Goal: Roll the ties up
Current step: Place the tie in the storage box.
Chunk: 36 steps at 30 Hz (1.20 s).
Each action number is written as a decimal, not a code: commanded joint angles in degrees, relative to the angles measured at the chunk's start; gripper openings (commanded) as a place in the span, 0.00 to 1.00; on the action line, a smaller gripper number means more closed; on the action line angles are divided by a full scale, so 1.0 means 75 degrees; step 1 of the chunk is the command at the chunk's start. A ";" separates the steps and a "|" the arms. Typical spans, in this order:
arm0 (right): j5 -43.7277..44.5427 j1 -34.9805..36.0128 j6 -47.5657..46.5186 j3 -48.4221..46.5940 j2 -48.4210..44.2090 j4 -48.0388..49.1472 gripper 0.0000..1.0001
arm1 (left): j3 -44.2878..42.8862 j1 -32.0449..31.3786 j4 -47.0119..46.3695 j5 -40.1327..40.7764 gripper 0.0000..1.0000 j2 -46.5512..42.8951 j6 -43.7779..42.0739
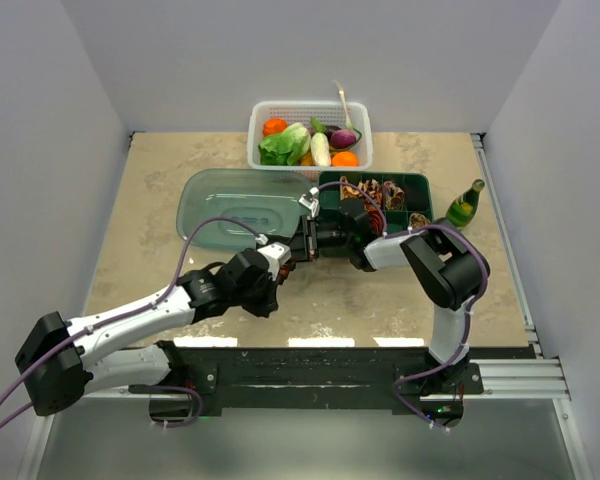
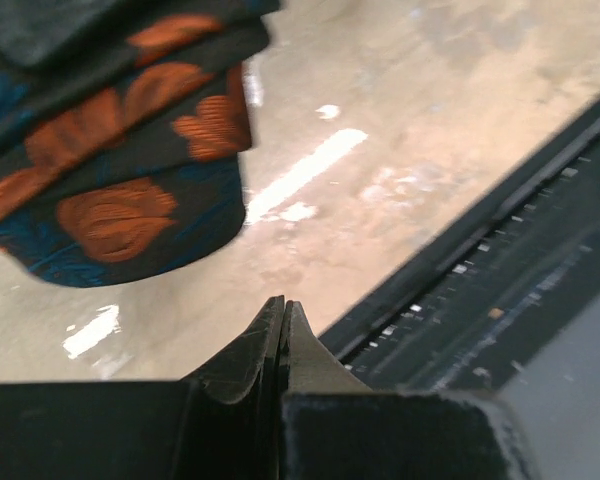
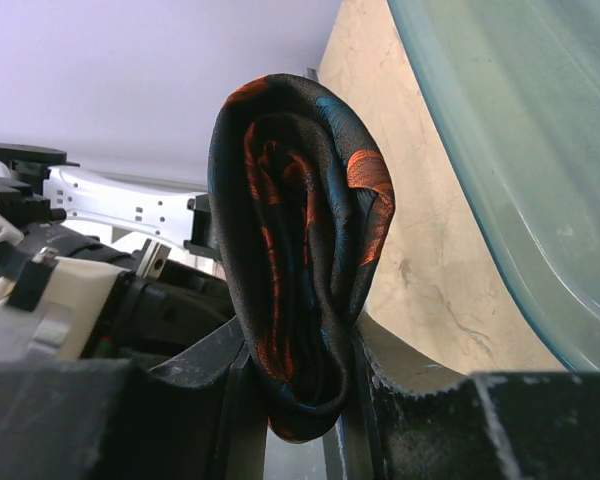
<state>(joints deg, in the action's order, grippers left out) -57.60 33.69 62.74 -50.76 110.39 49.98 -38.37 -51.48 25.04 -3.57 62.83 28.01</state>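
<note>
I work on a beige, marbled surface (image 1: pixel 150 200), boxed in by plain pale grey walls (image 1: pixel 280 50) at its far edge and both sides. Overhead light glares in white strips along the near edge, beside a black rail (image 1: pixel 310 365).

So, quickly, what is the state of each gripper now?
Left gripper: closed, holding nothing.
Right gripper: opening, with the rolled black tie still between its fingers.

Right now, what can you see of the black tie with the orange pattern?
The tie is woven, slightly glossy black fabric with orange-red motifs and blue patches. It is wound into a loose, flattened roll, its layers showing at the end, and stands between the fingers of the right end effector. The shut left end effector is clear of it.
</note>
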 commanded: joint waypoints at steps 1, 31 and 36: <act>-0.0007 -0.0016 -0.0197 -0.0193 -0.0550 -0.0077 0.32 | -0.0252 -0.0108 -0.0161 0.1647 0.00 -0.0161 0.0238; -0.0054 0.0301 0.0658 0.0487 -0.0773 0.1118 0.59 | 0.0792 -0.0202 -0.3642 0.2832 0.00 -0.0596 0.0660; -0.0030 0.0324 0.0717 0.0499 -0.0773 0.1188 0.59 | 0.0733 -0.0237 -0.3737 0.2972 0.00 -0.0525 0.0613</act>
<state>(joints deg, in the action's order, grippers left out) -56.47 35.18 66.72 -47.31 107.44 54.94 -31.35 -52.90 2.22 16.01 58.65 32.38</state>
